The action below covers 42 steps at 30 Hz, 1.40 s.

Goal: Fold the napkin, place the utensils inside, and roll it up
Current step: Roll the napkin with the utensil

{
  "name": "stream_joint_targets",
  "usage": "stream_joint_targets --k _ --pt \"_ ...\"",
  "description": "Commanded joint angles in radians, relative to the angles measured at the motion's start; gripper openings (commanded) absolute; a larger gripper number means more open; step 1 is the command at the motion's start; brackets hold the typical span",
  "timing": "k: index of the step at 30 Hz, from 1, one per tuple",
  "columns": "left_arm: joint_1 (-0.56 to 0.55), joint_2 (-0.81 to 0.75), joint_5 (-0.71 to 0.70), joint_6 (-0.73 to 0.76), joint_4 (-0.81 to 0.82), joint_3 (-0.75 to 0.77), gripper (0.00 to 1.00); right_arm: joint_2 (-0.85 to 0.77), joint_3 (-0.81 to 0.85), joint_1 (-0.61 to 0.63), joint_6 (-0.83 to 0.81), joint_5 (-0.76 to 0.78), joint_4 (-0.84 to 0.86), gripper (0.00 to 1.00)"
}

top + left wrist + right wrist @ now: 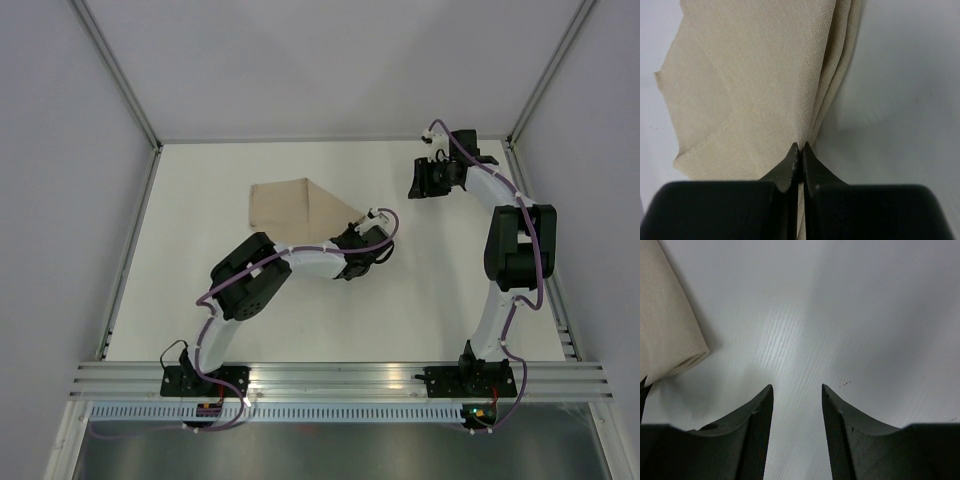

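Observation:
The tan napkin (292, 205) lies on the white table, broad at its left and drawn to a point at its right. My left gripper (362, 218) sits at that point. In the left wrist view the jaws (801, 148) are pressed together on a gathered fold of the napkin (755, 75), with cloth showing between them. My right gripper (415, 185) hovers at the back right, apart from the cloth. In its wrist view it (797, 387) stands open over bare table, with a rolled edge of the napkin (665, 325) at the far left. The utensils are out of view.
White walls with metal posts enclose the table (300, 310) on three sides. An aluminium rail (340, 380) carrying both arm bases runs along the near edge. The left arm's elbow (245, 275) is folded over the table's middle left.

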Motion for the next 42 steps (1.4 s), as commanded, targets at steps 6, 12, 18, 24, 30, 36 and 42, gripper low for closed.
stream_joint_targets --k 6,12,18,24,30,36,42 --pt "-0.061 -0.066 0.414 -0.061 -0.009 -0.191 0.02 -0.038 -0.044 -0.005 -0.116 0.012 0.0 0.5" --pt "-0.098 -0.149 0.522 -0.112 0.025 -0.306 0.02 -0.081 -0.075 -0.005 -0.183 -0.01 -0.003 0.5" --pt "-0.115 -0.208 0.503 -0.132 0.037 -0.346 0.02 -0.133 -0.13 -0.005 -0.218 -0.016 0.029 0.51" --pt "-0.117 -0.256 0.437 -0.129 0.011 -0.361 0.02 -0.159 -0.175 -0.005 -0.237 -0.033 0.028 0.51" --pt "-0.115 -0.288 0.347 -0.124 0.012 -0.335 0.32 -0.156 -0.166 -0.007 -0.237 -0.047 0.009 0.51" --pt "-0.1 -0.302 0.264 -0.095 0.009 -0.298 0.44 -0.163 -0.161 -0.007 -0.232 -0.04 0.006 0.52" --pt "-0.091 -0.313 0.256 -0.078 0.022 -0.289 0.5 -0.169 -0.167 -0.005 -0.231 -0.042 0.005 0.52"
